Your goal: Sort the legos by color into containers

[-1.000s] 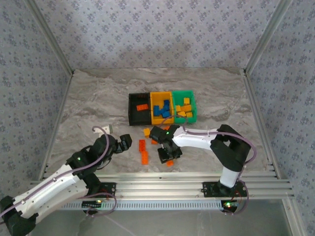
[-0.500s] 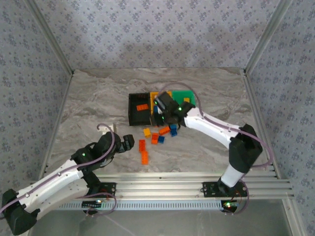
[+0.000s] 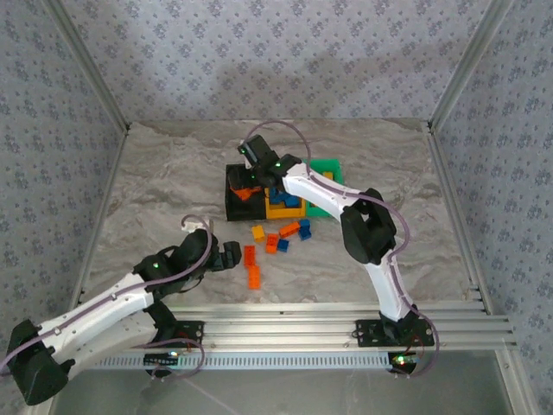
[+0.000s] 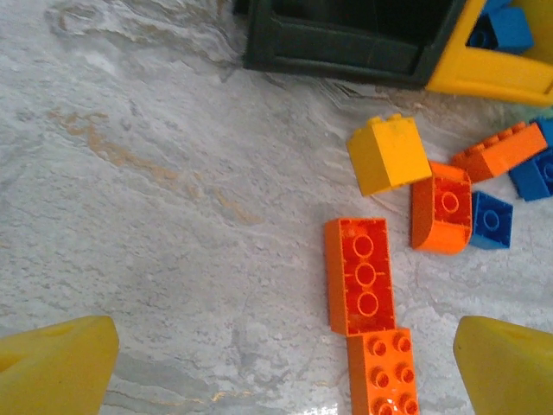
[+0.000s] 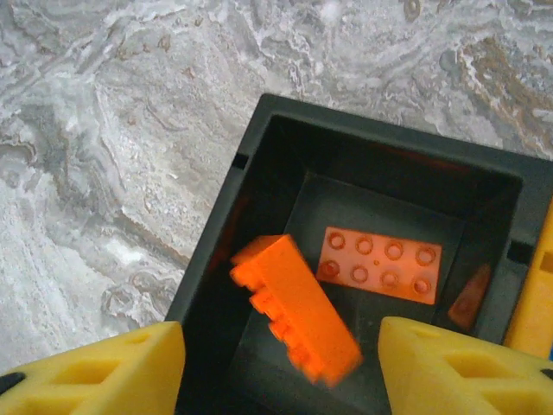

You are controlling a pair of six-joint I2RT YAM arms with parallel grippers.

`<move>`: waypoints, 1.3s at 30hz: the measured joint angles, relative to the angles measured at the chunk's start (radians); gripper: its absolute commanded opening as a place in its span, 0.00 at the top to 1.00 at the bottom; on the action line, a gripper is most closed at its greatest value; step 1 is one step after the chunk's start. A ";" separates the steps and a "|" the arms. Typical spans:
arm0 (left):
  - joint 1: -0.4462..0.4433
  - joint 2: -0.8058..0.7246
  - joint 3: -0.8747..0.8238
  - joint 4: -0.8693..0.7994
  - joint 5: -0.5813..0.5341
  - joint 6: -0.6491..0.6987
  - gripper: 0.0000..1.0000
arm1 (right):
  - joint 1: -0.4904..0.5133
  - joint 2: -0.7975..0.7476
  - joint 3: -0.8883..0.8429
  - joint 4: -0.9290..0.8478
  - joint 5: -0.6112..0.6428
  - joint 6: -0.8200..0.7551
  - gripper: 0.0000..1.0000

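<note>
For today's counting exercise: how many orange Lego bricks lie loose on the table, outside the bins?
4: an upturned brick, a studs-up one next to its end, a curved one beside a blue brick, a long one near the yellow bin. Others may be hidden.

Looking straight down into the black bin (image 5: 380,164) past the right gripper (image 5: 281,333), yellow fingers (image 5: 104,367) spread wide. Caught a blurry orange-red brick (image 5: 298,316) between them, tilted, touching neither. Also spotted a flat eight-stud brick (image 5: 378,264) on the bin floor, studs up. Marble table (image 5: 112,130) all around, plus a sliver of yellow-orange bin (image 5: 534,303) on the right.
</note>
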 measured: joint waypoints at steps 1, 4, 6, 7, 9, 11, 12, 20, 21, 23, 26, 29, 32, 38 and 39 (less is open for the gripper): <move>0.000 0.012 0.005 0.002 0.011 0.006 0.00 | 0.000 0.000 0.004 0.000 0.000 0.001 0.32; -0.001 0.060 0.023 0.013 0.058 0.031 0.01 | -0.003 -0.019 0.000 0.009 0.000 0.005 0.30; -0.015 0.108 0.044 0.016 0.087 0.045 0.01 | -0.007 -0.065 -0.054 0.027 0.004 0.010 0.29; -0.026 0.131 0.052 0.021 0.099 0.051 0.02 | -0.010 -0.097 -0.092 0.036 0.006 0.013 0.29; -0.058 0.195 0.072 0.038 0.128 0.061 0.04 | -0.021 -0.179 -0.185 0.055 0.011 0.020 0.29; -0.090 0.262 0.088 0.051 0.154 0.068 0.06 | -0.034 -0.261 -0.272 0.070 0.020 0.028 0.28; -0.107 0.300 0.096 0.058 0.167 0.071 0.07 | -0.040 -0.304 -0.317 0.082 0.023 0.032 0.28; -0.158 0.554 0.159 0.064 0.242 0.093 0.24 | -0.092 -0.555 -0.591 0.135 0.030 0.059 0.27; -0.160 0.576 0.166 0.064 0.246 0.098 0.27 | -0.098 -0.579 -0.619 0.139 0.031 0.063 0.27; -0.164 0.608 0.180 0.064 0.255 0.105 0.34 | -0.109 -0.619 -0.661 0.143 0.031 0.069 0.27; -0.165 0.655 0.196 0.063 0.272 0.120 0.42 | -0.126 -0.676 -0.716 0.155 0.031 0.076 0.27; -0.166 0.677 0.206 0.050 0.263 0.129 0.51 | -0.143 -0.721 -0.753 0.158 0.031 0.082 0.26; -0.169 0.677 0.208 0.037 0.248 0.137 0.59 | -0.156 -0.751 -0.774 0.160 0.031 0.092 0.26; -0.192 0.660 0.204 0.017 0.250 0.137 0.69 | -0.177 -0.778 -0.797 0.169 0.031 0.108 0.26; -0.200 0.652 0.202 0.006 0.254 0.137 0.70 | -0.180 -0.779 -0.800 0.170 0.031 0.111 0.26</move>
